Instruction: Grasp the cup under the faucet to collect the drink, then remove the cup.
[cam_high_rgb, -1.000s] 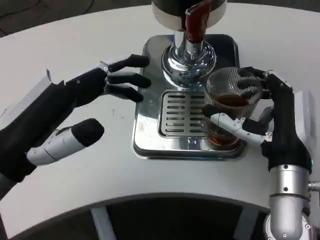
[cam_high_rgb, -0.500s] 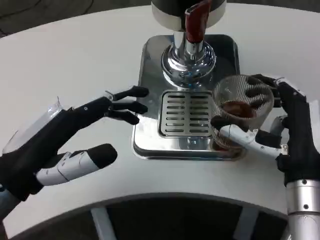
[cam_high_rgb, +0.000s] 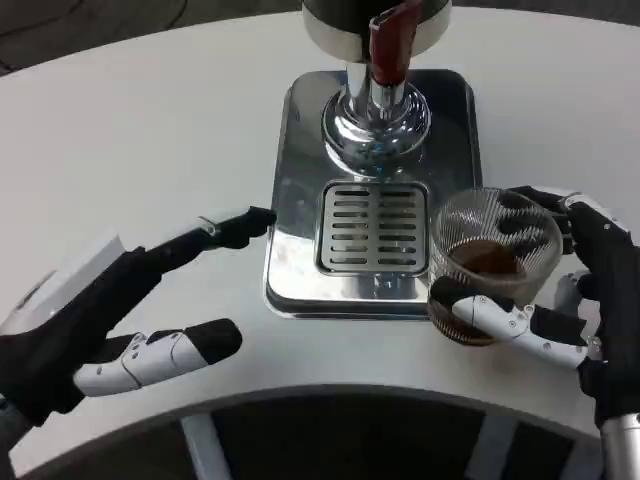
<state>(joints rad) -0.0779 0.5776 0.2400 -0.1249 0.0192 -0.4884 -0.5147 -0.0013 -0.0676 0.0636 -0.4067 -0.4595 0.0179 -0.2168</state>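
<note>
The ribbed clear cup, holding brown drink, is held in the air by the near right corner of the steel drip tray. The right hand is grasping it, fingers wrapping its sides. The left hand is hovering released, fingers spread.

A round white table fills most of the frame, and its curved near edge runs along the bottom. Below this edge, at the lower middle, there is a dark floor area and a pale grey strut that goes down at a slant. At the upper left corner, behind the far edge of the table, a dark floor shows, with a thin dark cable lying on it.
</note>
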